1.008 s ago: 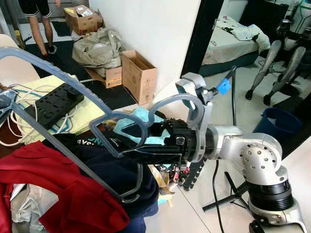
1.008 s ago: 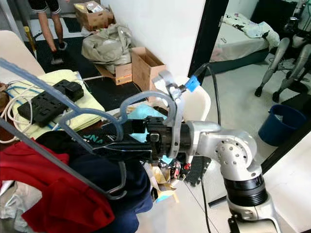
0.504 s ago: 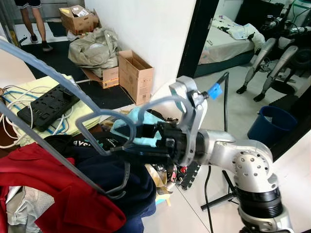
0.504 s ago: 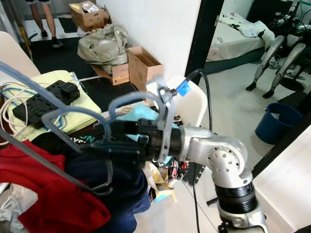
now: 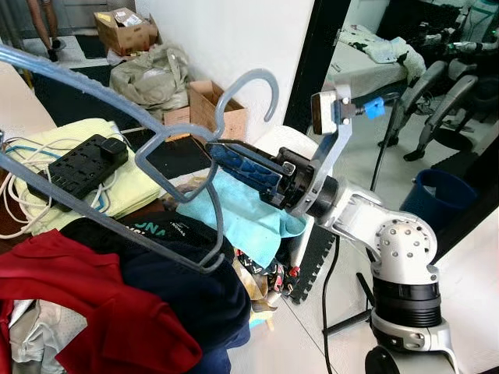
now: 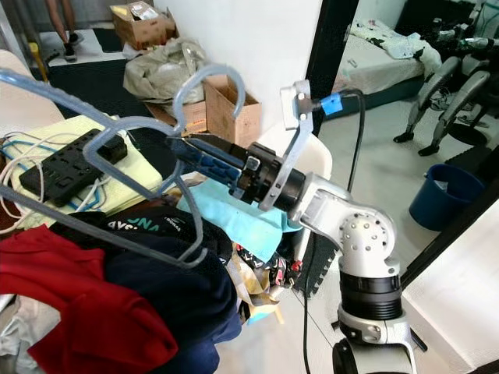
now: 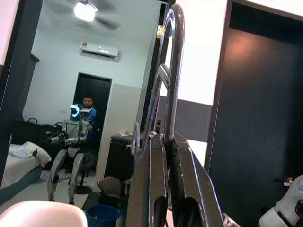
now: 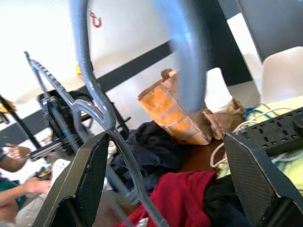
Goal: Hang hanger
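The grey-blue plastic hanger (image 5: 156, 152) hangs over the pile of red and navy clothes (image 5: 117, 312). Its hook (image 5: 249, 89) curls toward 1 o'clock; its long axis runs from 10 to 4 o'clock. The right gripper (image 5: 234, 160) spreads its fingers beside the neck; the left gripper (image 7: 163, 156) pinches an arm. The lower bar may well snag the clothes.

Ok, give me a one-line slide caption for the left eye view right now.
Right hand reaches to the neck of the blue-grey hanger, hook up, above a pile of red and navy clothes.
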Controlling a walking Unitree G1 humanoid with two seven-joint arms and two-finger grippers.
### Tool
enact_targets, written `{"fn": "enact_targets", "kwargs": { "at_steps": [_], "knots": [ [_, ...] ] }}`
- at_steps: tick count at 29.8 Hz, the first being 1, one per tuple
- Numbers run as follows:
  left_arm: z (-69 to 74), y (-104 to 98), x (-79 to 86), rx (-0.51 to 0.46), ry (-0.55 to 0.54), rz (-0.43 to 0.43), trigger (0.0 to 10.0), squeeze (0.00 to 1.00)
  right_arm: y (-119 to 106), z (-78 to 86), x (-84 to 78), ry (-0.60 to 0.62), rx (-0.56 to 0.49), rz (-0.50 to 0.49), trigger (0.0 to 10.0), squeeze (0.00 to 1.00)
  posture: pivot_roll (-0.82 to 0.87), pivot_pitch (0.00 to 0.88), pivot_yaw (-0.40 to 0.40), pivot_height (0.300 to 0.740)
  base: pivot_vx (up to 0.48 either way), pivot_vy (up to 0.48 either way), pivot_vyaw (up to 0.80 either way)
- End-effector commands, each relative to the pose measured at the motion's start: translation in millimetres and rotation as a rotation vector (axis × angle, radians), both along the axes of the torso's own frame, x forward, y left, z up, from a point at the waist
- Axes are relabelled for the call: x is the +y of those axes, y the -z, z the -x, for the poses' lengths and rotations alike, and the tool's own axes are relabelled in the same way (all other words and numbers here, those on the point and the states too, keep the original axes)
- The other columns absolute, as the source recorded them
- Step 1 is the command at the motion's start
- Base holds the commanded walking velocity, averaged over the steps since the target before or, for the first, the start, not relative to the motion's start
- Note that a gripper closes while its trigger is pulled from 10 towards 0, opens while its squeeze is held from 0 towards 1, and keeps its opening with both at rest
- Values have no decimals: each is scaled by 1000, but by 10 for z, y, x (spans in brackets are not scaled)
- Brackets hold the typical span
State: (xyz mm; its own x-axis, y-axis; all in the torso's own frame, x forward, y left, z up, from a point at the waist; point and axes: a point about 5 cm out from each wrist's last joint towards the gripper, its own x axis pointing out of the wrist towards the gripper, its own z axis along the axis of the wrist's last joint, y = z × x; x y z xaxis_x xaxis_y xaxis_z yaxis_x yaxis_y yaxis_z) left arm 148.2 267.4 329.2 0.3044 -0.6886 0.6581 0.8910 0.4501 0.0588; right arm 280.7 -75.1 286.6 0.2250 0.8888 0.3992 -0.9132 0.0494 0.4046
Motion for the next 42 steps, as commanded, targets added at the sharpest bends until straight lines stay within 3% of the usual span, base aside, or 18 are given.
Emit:
{"fn": "enact_targets", "kwargs": {
  "at_steps": [1,4,8,15,19,22,30,42],
  "knots": [
    [41,-24,-23,-37,18,7,0,0,-7,45,-22,-17,-9,-16,10000,0,0,54,-92,740,0,0,0],
    [50,-34,-13,-45,17,9,0,0,-14,96,-14,-52,-21,-31,10000,0,3,54,-91,740,0,0,0],
    [88,-72,18,-62,28,15,0,0,-37,279,-7,-190,-74,-76,10000,0,6,54,-91,740,0,0,0],
    [105,-80,50,-65,21,20,0,0,-98,428,-115,-305,-166,-119,10000,0,10,54,-88,740,0,0,0],
    [108,-88,67,-68,14,23,0,0,-111,451,-127,-323,-191,-120,10000,0,13,55,-88,740,0,0,0],
    [119,-123,95,-86,10,38,0,0,-69,487,-46,-308,-255,-21,10000,0,16,55,-85,740,0,0,0],
    [92,-131,26,-81,38,42,0,0,-6,518,91,-295,-308,65,10000,0,16,55,-85,740,0,0,0],
    [4,-133,-143,-75,103,55,0,0,-67,436,209,-261,-320,-3,10000,0,23,51,-85,740,0,0,0]
  ]
}}
